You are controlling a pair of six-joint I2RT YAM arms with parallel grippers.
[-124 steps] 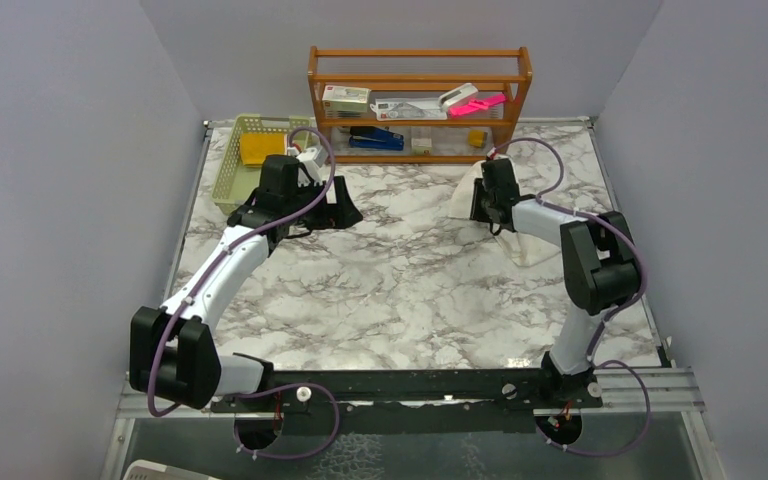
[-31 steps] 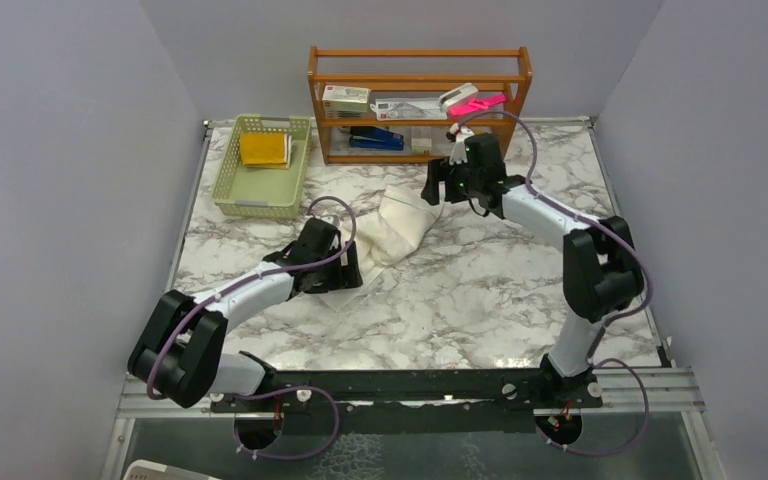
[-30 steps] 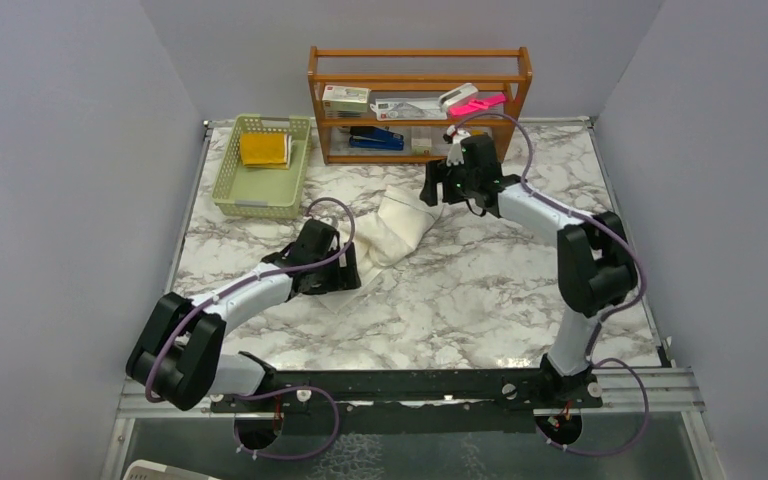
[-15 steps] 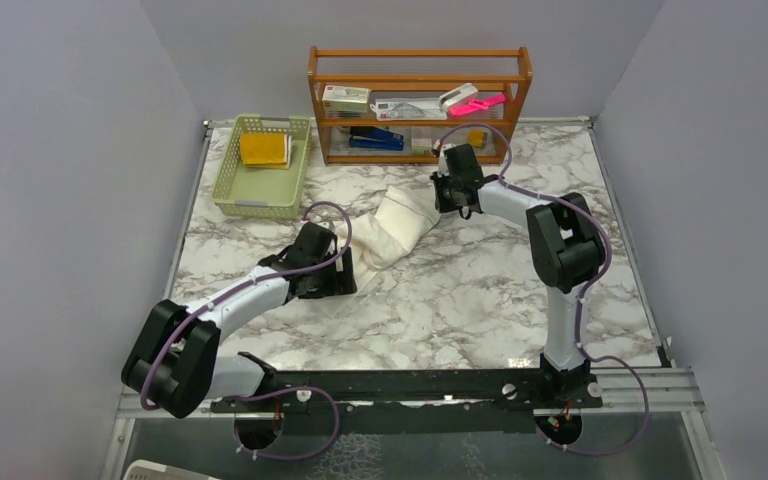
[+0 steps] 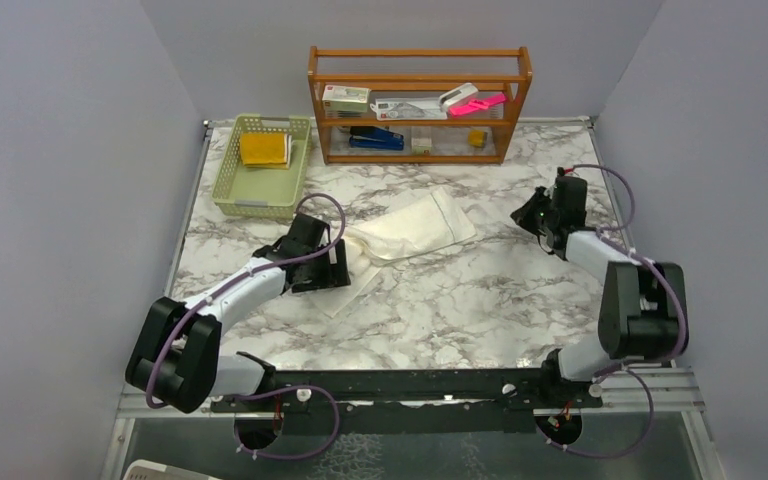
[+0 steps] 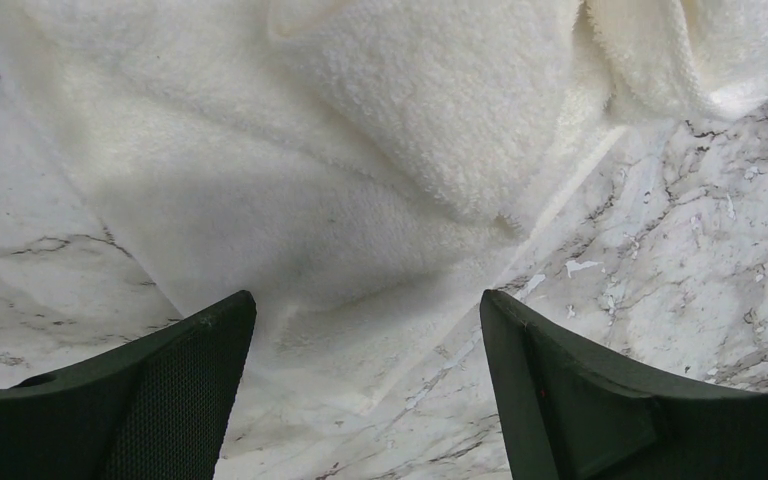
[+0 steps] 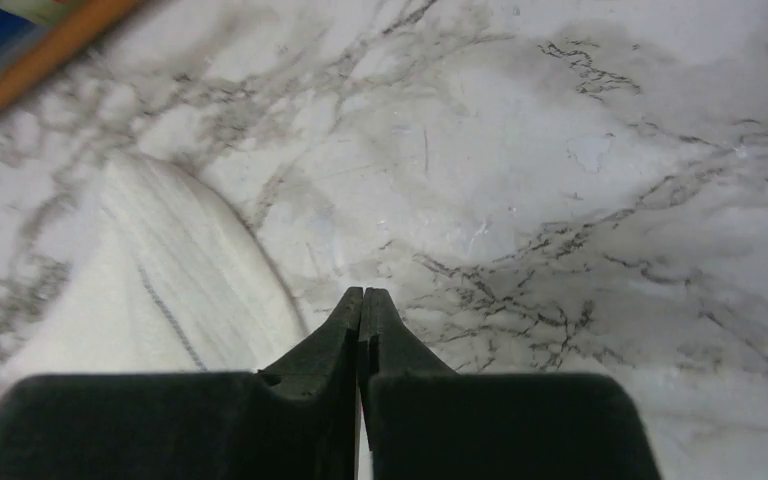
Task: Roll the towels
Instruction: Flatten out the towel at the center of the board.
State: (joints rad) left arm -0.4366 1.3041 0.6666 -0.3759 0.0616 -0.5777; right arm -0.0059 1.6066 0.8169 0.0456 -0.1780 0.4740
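The cream-white towel [image 5: 410, 225] lies spread and partly folded on the marble table, left of centre. My left gripper [image 5: 348, 266] is open at the towel's near-left end. In the left wrist view the towel [image 6: 380, 150] fills the upper frame, and its thin edge lies between the spread jaws of the gripper [image 6: 365, 300]. My right gripper [image 5: 525, 215] is shut and empty, to the right of the towel and apart from it. In the right wrist view its closed tips [image 7: 362, 297] hover over bare marble with the towel's end [image 7: 160, 290] to their left. The mustard-yellow towel [image 5: 263, 148] lies folded in the green basket [image 5: 228, 190].
A wooden rack [image 5: 420, 60] with small items stands at the back centre; its edge shows in the right wrist view [image 7: 50, 62]. The green basket sits at the back left. Grey walls close in the table on three sides.
My right arm has swung from the towel's far end to the table's right side. The towel, bunched before, now lies flatter and more spread out. My left gripper moved down to the towel.
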